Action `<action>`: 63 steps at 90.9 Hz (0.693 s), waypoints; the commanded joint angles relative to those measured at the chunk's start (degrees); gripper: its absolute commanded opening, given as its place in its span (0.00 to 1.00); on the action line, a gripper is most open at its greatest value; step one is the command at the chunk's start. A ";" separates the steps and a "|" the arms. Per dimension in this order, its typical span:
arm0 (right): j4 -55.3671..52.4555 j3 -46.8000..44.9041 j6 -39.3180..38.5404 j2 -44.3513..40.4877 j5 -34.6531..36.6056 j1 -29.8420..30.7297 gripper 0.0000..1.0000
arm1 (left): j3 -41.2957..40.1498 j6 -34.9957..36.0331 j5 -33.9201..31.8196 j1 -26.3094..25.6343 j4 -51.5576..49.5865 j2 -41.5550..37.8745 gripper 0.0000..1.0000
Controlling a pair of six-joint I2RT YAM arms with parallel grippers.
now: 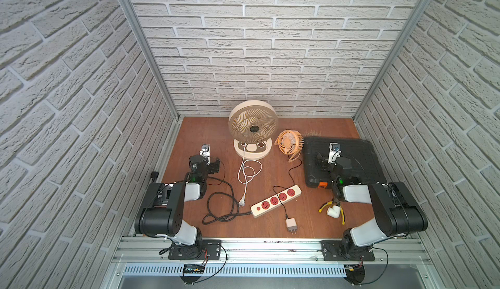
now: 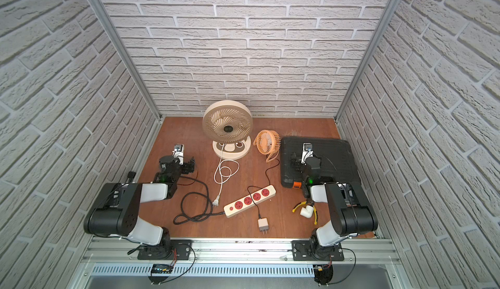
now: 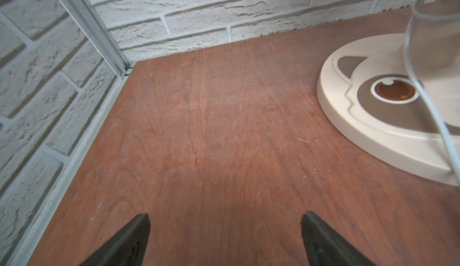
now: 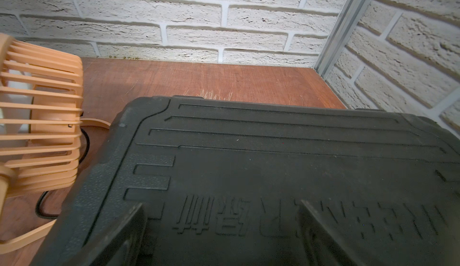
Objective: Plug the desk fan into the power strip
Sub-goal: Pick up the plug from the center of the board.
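Top views show the table from the robot's side. Nearest lies a white charger (image 1: 291, 224), prongs toward the front edge, its thin black cable crossing the strip (image 1: 276, 200) and running back to the orange fan (image 1: 289, 141). The strip lies aslant at mid-table, four red sockets up, all empty, one small red button at its near end, its thick black cord (image 1: 219, 206) looping off toward the left arm. Just beside that end lies the white plug (image 1: 241, 202), apart from the strip, on a coiled white cord (image 1: 247, 171) leading to the beige fan (image 1: 253, 128) by the back wall.

Handling, as a judgement: the plug is small, light, hard and smooth, so it may twist between the pads; take it across its body, behind the prongs, not by the limp cord. The strip is light and could slide under the push, so the other arm should pin it at a bare end.

The left gripper (image 3: 225, 237) hangs spread and empty over bare wood near the beige fan's base; the right gripper (image 4: 222, 232) is likewise spread and empty above the black case (image 1: 351, 152).

Count: two fans, two plugs, one strip, one case. By the right arm lie one pair of yellow-handled pliers (image 1: 334, 206) and one white pipe elbow (image 1: 333, 211).
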 commanded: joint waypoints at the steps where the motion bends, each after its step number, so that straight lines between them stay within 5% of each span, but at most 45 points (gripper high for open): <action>1: -7.58 1.32 -2.15 -7.12 2.99 2.09 0.99 | -1.79 -0.05 -5.84 -1.07 2.38 -4.77 0.98; 25: -35.64 8.07 6.76 -24.23 -0.89 3.85 0.99 | -0.87 -1.02 -8.16 -2.90 -9.93 -22.01 0.98; 42: -56.49 14.55 15.84 -35.60 -8.50 4.13 0.99 | 2.84 -11.19 -12.13 -8.62 -23.48 -32.28 0.98; 63: -72.50 16.79 26.09 -42.93 -20.11 4.06 0.99 | 1.58 -20.08 -5.10 -16.53 -33.09 -44.68 0.98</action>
